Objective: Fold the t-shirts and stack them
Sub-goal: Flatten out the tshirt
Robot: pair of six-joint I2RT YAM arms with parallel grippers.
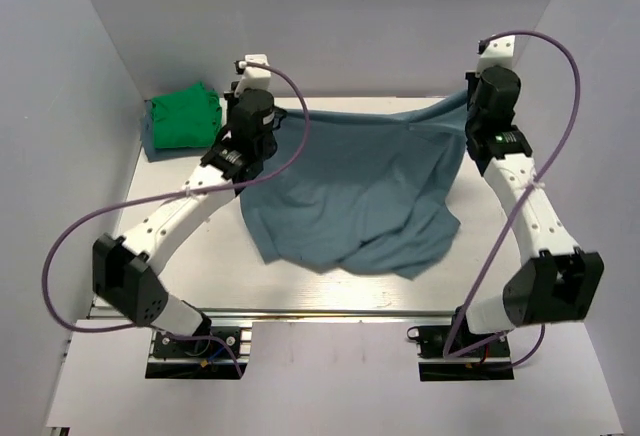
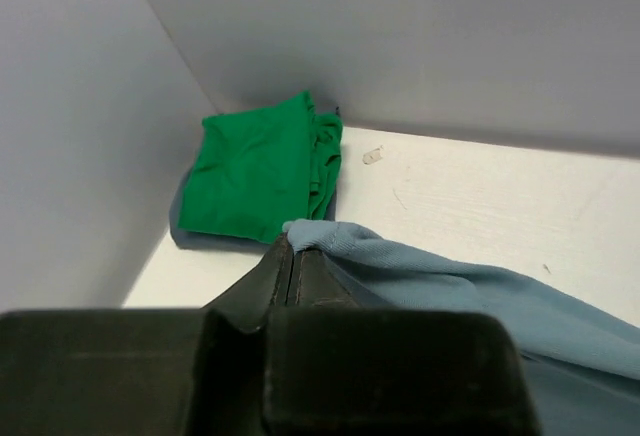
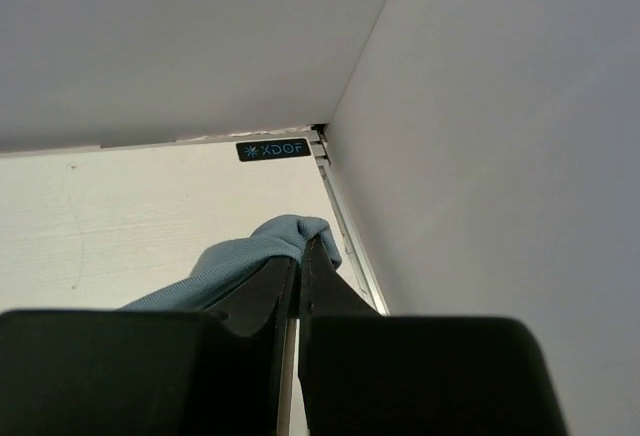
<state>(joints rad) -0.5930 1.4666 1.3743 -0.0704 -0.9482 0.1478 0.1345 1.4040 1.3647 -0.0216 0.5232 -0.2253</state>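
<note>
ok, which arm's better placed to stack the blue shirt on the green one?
Left, probably: the left pincer, shut on the blue shirt, sits close beside the green shirt in the far-left corner; the right pincer grips the opposite edge, far from it.

Two t-shirts are in view: one blue-grey t-shirt (image 1: 360,196), held up between the two grippers, and one green t-shirt (image 1: 183,118), lying folded on the one worktop. A single blue-grey layer (image 2: 200,239) is peeking out beneath the green one; whether it is a third shirt cannot be told. Two arms are reaching in, the left arm (image 1: 190,206) and the right arm (image 1: 525,196), carrying two grippers, the left gripper (image 2: 290,251) and the right gripper (image 3: 298,251). Two purple cables are looping out, the left cable (image 1: 47,286) and the right cable (image 1: 578,71). One label (image 3: 273,150) and one small scrap (image 2: 372,156) are sitting on the worktop.
</note>
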